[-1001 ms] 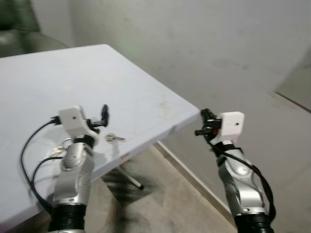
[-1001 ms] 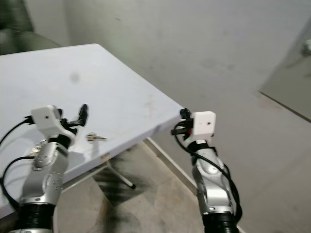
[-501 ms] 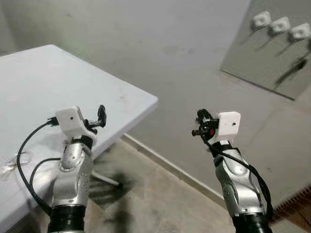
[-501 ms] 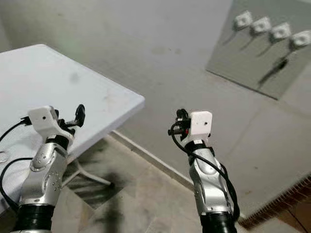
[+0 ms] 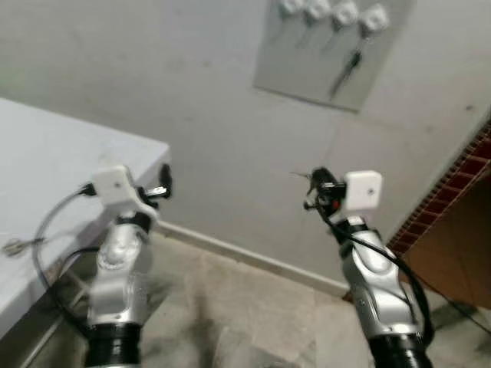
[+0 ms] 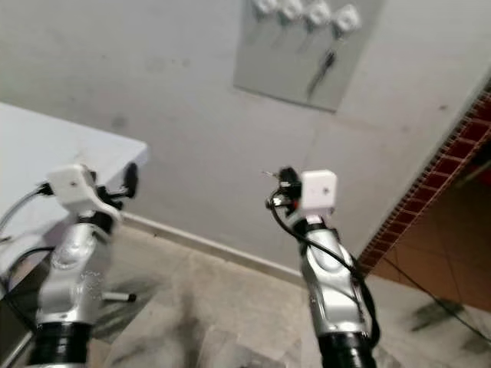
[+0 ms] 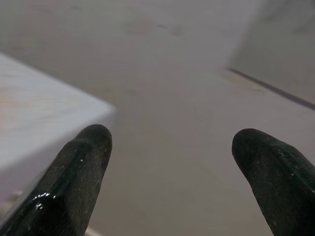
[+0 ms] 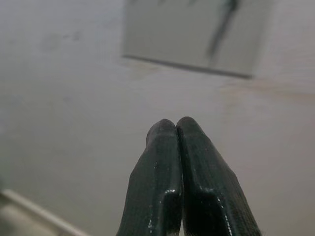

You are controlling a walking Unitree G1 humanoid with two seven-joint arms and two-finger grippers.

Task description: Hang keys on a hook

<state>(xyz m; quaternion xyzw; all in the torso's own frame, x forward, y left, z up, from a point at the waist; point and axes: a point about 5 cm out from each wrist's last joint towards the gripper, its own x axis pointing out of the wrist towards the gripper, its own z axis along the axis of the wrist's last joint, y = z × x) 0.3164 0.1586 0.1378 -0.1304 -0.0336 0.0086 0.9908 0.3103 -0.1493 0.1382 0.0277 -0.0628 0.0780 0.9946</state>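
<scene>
White table (image 5: 46,165) at far left, one corner in view, standing against a grey plaster wall (image 5: 176,84). Floor (image 5: 230,307) is mottled grey stone with a pale skirting strip along the wall's foot. Brick-red edge (image 5: 453,192) at right, darker area beyond it.

Grey board (image 5: 330,46) is mounted high on the wall, with four white hooks (image 5: 331,11) in a row along its top. One dark key (image 5: 345,67) hangs from the rightmost hook; the other three look empty, though blur makes that uncertain.

A small metallic bit (image 5: 14,247) lies on the table at the left edge, likely keys, too blurred to confirm.

Two arms are raised, both facing the wall. Left hand (image 5: 164,184) is just past the table corner; the wrist view shows its fingers (image 7: 83,162) spread wide with nothing between them. Right hand (image 5: 314,188) is held up below the board, well short of the wall. Its fingers (image 8: 162,167) are pressed together at the tips. Head views show a thin sliver sticking out at the tips, too small to identify, so whether it pinches anything cannot be told.
</scene>
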